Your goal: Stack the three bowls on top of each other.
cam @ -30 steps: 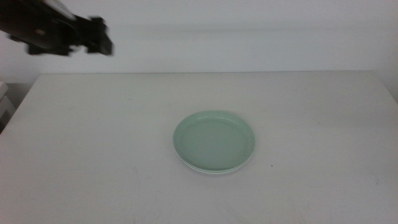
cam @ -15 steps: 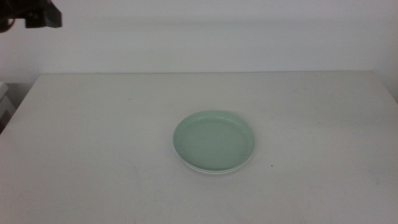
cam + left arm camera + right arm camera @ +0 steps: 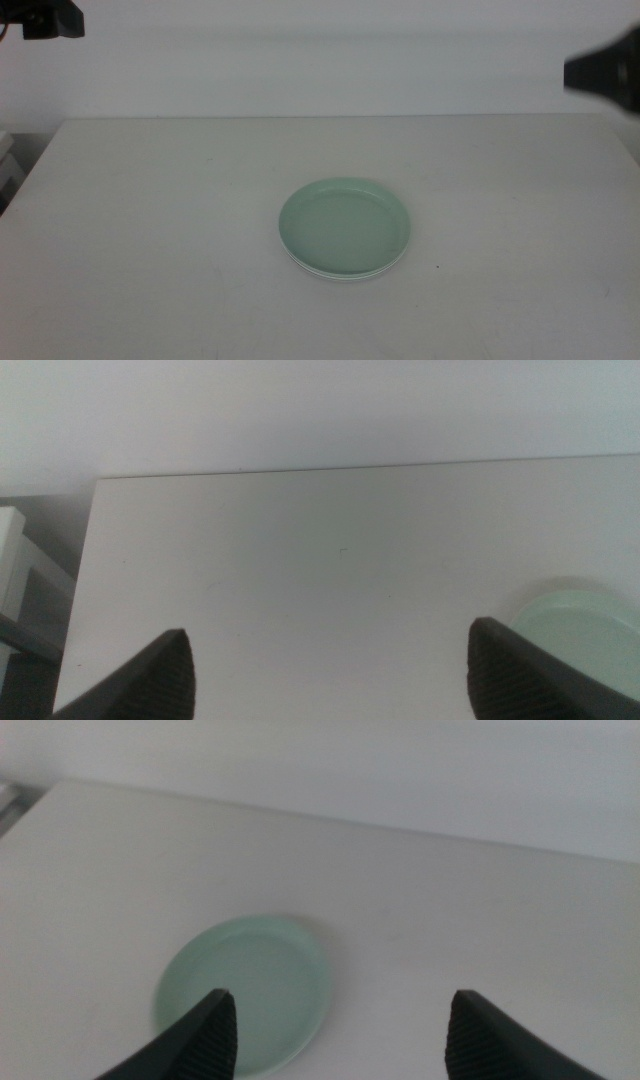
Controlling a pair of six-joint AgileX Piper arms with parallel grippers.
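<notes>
The mint green bowl (image 3: 345, 226) sits on top of a stack in the middle of the table. A thin white rim (image 3: 340, 277) of a bowl shows under its near edge; the grey bowl is hidden. My left gripper (image 3: 50, 18) is high at the far left, well away from the stack; in the left wrist view (image 3: 327, 632) it is open and empty, with the green bowl (image 3: 585, 640) off to one side. My right gripper (image 3: 605, 72) is high at the far right; in the right wrist view (image 3: 340, 994) it is open and empty, well to the right of the green bowl (image 3: 245, 990).
The white table (image 3: 150, 220) carries only the stack. A pale wall runs behind its far edge. A white shelf unit (image 3: 12, 560) stands beyond the table's left edge.
My left arm has pulled back up and to the left, out to the picture's corner. My right gripper has come into the middle view at the upper right. The stack has not moved.
</notes>
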